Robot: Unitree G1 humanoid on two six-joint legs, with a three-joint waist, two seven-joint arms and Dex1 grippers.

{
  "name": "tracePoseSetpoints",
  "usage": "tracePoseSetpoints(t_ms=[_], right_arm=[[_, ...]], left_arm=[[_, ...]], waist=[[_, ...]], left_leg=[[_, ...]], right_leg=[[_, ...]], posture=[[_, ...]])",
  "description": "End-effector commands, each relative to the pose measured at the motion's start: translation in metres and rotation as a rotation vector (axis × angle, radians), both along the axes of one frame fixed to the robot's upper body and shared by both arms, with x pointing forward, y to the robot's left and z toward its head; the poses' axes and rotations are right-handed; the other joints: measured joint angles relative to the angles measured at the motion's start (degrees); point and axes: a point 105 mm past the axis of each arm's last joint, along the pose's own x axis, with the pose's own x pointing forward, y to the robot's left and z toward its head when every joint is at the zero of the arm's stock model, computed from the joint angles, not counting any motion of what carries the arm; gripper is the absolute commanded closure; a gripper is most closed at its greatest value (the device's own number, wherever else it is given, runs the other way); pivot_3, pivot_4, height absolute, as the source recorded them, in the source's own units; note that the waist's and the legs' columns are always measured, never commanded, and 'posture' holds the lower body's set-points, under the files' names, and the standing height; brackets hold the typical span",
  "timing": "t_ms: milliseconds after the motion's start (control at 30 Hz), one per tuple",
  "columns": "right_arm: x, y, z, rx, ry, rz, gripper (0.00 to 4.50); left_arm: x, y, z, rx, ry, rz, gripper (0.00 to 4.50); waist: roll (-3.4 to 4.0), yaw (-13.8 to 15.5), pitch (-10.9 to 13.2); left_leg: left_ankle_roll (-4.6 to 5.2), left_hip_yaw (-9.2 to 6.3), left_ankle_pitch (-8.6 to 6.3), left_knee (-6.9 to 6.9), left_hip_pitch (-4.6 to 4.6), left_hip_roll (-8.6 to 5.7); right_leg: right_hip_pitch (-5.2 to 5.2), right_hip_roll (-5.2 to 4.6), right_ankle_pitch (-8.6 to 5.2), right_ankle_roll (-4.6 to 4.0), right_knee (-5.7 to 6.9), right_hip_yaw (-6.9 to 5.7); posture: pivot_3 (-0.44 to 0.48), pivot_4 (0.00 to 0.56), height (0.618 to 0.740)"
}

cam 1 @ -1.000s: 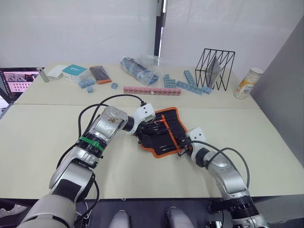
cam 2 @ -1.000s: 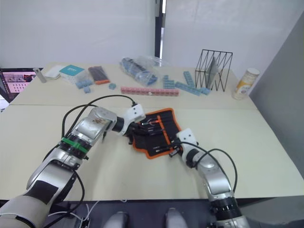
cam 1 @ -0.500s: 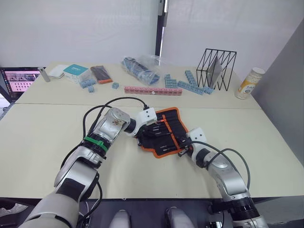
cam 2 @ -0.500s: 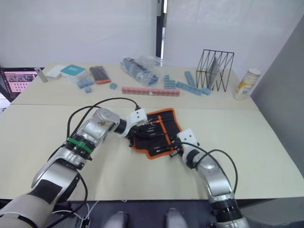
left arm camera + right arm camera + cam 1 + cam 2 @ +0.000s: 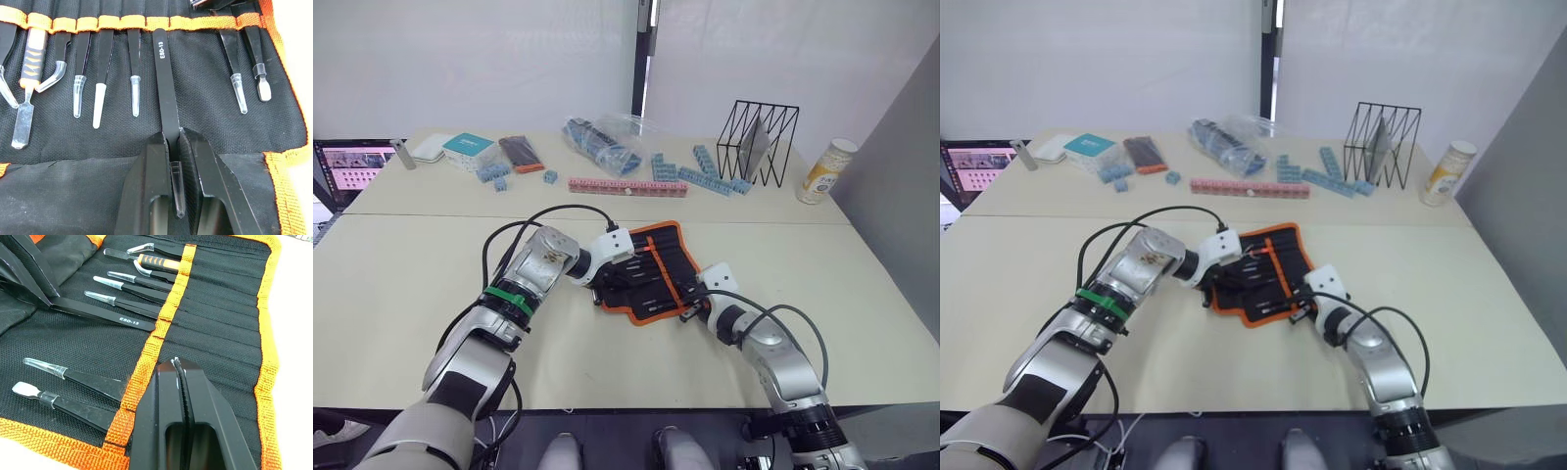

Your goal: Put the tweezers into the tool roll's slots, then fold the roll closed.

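Black fabric tool roll with orange trim (image 5: 651,272): lies open on the beige counter (image 5: 401,284), near its front-centre, bare counter on all sides.
Narrow black fabric slots (image 5: 146,14): run under the orange centre strip (image 5: 156,335).
Slim black pointed tweezers marked ESD-13 (image 5: 165,88): blunt end meets the strip; capped tip lies between the left hand's fingers.
Left hand (image 5: 176,147): closed on that tweezers near its tip.
Right hand (image 5: 181,377): fingers pressed together, holding nothing, resting over the strip near the roll's orange border.
Other capped tools (image 5: 105,63): seated in slots on both sides.
Blue blocks (image 5: 705,176), wire rack (image 5: 759,137): side by side at the counter's far edge.
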Motion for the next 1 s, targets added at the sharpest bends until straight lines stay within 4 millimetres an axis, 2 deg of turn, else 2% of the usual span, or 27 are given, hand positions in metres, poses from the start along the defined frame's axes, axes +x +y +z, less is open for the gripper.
tracePoseSetpoints(t_ms=[33,400,1000], right_arm=[[-0.007,-0.006,-0.024,-0.028,0.098,-0.015,4.50],[-0.006,-0.003,-0.025,-0.027,0.105,-0.004,4.50],[-0.007,-0.001,-0.026,-0.026,0.111,-0.002,4.50]], left_arm=[[0.002,-0.002,0.009,-0.014,-0.025,-0.003,4.47],[0.008,-0.005,0.011,-0.012,-0.038,0.018,4.47],[0.003,-0.039,0.012,-0.013,-0.036,-0.099,4.47]], waist=[[0.00,0.00,0.00],[0.00,0.00,0.00],[0.01,0.01,-0.01]], left_leg=[[0.00,0.00,0.00,0.00,0.00,0.00],[0.00,0.00,0.00,0.01,0.01,0.00],[0.00,-0.02,0.00,0.03,0.03,-0.01]], right_leg=[[0.00,0.00,0.00,0.00,0.00,0.00],[0.02,0.00,0.01,0.02,0.01,0.00],[0.04,0.02,0.09,0.15,0.05,0.00]], posture=[[0.000,0.150,0.737],[0.000,0.150,0.737],[0.000,0.150,0.737]])
